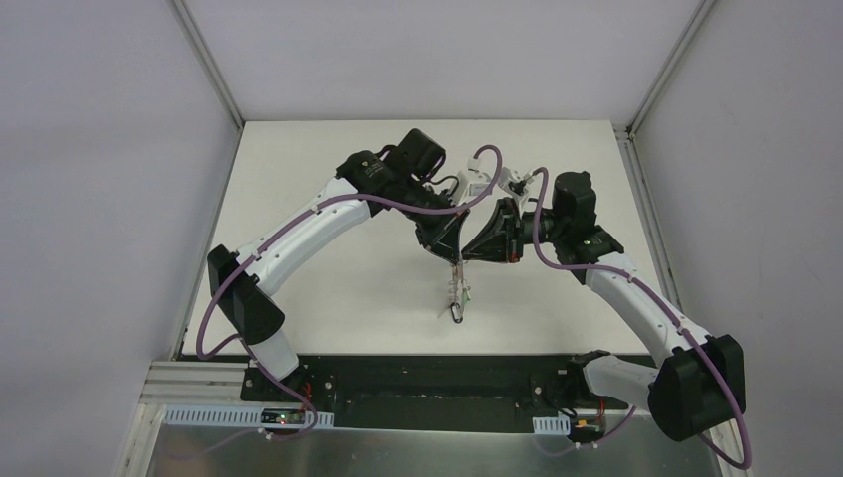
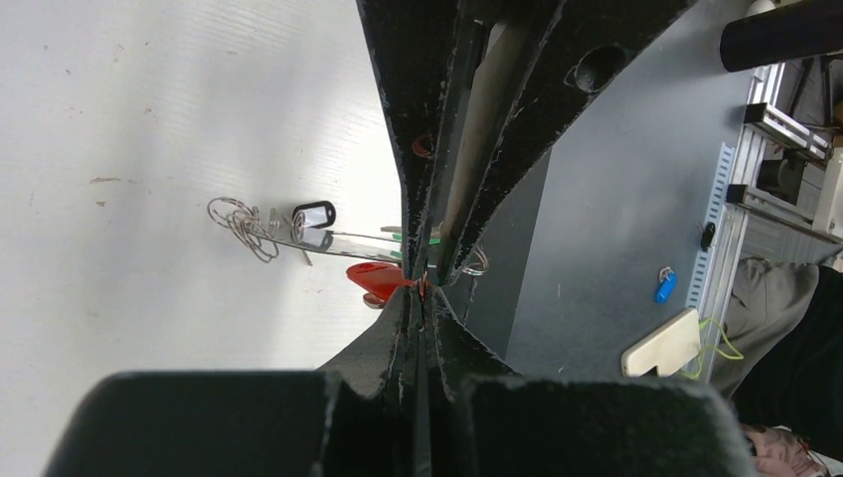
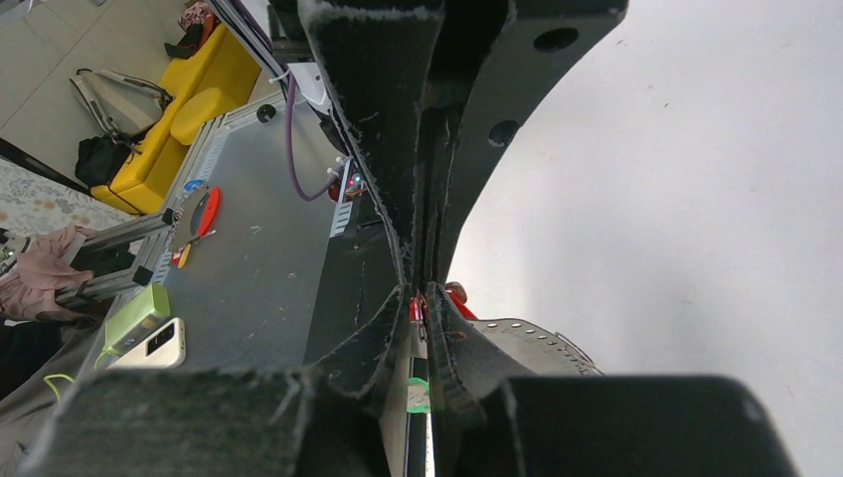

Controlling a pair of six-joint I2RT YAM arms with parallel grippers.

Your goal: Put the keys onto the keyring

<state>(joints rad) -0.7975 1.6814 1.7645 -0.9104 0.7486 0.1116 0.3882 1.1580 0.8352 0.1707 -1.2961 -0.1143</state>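
Left gripper (image 2: 422, 303) fills the bottom of its own wrist view. Its two black fingers are pressed together, and the head of the red key (image 2: 376, 281) sticks out to the left at the tips. The grip is narrow and holds that key.

Further left in the same view, the black key (image 2: 314, 214) sits on the thin grey wire of the keyring (image 2: 242, 227), which curls into small loops at its far-left end. The ring is over the white table (image 1: 328, 298), near its middle. It does not touch the surface.

The green key (image 2: 398, 238) shows only as small green pieces beside the tips of the right gripper (image 3: 422, 298). This gripper meets the left one tip to tip. Its fingers are drawn in to a narrow slit with a green piece inside. Whether it is actually clamped cannot be told.
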